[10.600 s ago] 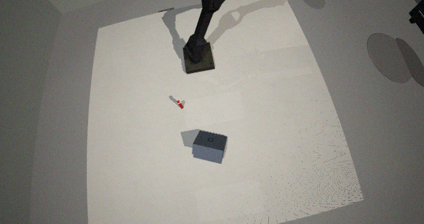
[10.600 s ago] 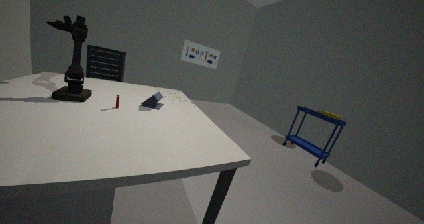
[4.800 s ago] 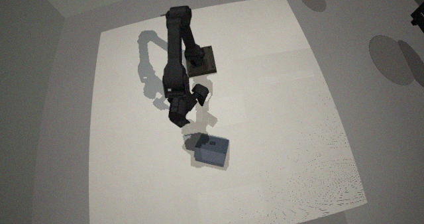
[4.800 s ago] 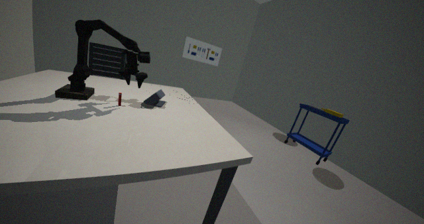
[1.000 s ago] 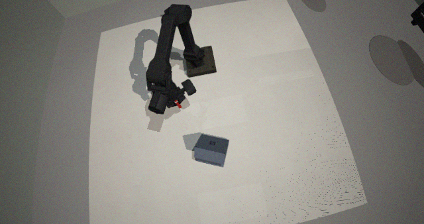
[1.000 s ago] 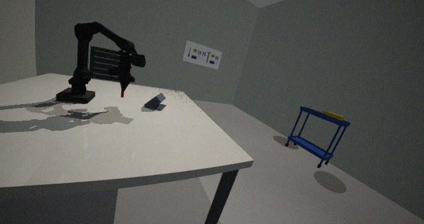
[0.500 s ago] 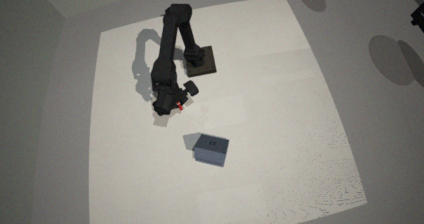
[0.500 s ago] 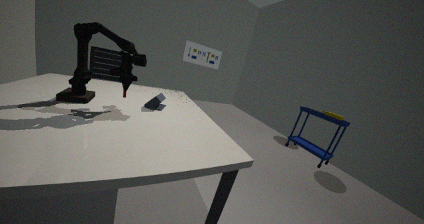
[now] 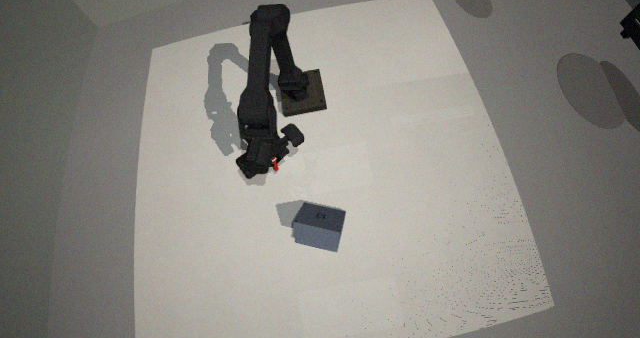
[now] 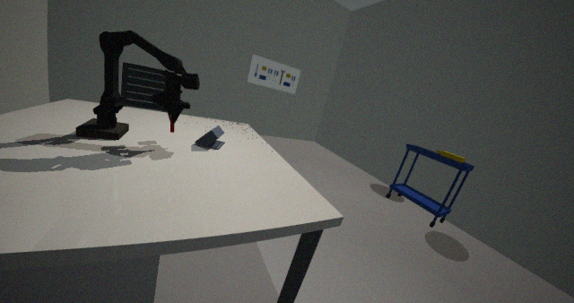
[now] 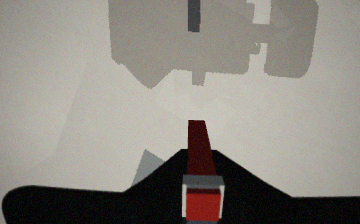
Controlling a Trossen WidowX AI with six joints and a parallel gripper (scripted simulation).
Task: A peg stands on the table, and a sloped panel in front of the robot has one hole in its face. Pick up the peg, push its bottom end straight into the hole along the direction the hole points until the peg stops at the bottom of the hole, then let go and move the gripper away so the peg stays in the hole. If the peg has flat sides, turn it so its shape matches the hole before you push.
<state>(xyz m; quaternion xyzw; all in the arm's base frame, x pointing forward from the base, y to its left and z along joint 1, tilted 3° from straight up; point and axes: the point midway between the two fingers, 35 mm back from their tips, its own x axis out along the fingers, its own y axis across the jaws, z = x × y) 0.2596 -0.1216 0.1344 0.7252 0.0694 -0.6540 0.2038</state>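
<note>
The red peg (image 9: 275,165) (image 10: 172,127) (image 11: 199,142) is held upright or nearly so, its lower end pointing down and raised above the table. My gripper (image 10: 173,118) (image 11: 198,157) is shut on the peg's upper part; in the wrist view the peg has flat sides. The blue-grey sloped panel block (image 9: 317,237) (image 10: 207,138) stands on the table, beyond the gripper from the arm's base. Its dark sloped face (image 9: 305,216) has one small hole (image 9: 321,216), whose exact shape is too small to tell. The peg is apart from the panel.
The arm's base (image 9: 316,94) (image 10: 102,130) stands on the white table (image 9: 200,258) (image 10: 215,195). Arm shadows fall on the table. A blue cart (image 10: 419,197) stands on the floor well beyond the table edge.
</note>
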